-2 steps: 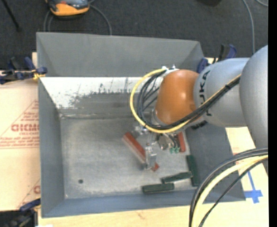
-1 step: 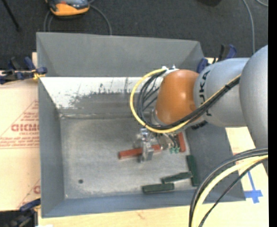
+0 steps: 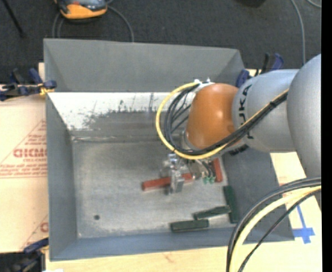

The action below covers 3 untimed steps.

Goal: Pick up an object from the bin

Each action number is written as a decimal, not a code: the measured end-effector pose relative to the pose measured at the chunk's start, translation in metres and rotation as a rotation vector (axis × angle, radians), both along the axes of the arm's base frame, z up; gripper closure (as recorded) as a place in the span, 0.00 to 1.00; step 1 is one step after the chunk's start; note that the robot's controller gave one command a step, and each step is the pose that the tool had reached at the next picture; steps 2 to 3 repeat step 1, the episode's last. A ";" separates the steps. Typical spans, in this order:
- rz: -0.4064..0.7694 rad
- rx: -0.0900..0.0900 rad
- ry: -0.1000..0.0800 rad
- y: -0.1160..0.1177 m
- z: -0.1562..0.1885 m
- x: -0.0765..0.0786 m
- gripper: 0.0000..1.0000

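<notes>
- Even, moderate light is falling from above on the bin (image 3: 106, 177), and its floor is looking pale and flat.
- The back wall (image 3: 109, 103) is catching the strongest light and is shining nearly white.
- The orange cover (image 3: 211, 118) is carrying a soft highlight.
- The right wall, under the arm (image 3: 279, 109), is lying in darker shade.

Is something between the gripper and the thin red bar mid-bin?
Nothing visible: the gripper is right at the thin red bar's right end; the dark green bars lie apart, toward the lower right.
</notes>
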<state>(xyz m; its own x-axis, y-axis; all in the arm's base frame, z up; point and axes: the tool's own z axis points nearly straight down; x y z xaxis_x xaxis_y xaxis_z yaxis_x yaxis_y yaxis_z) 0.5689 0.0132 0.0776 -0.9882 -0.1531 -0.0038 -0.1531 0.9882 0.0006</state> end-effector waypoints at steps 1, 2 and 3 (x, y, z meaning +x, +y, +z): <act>0.067 -0.002 -0.002 0.006 0.136 0.028 1.00; 0.067 -0.002 -0.002 0.006 0.136 0.028 1.00; 0.067 -0.002 -0.002 0.006 0.136 0.028 1.00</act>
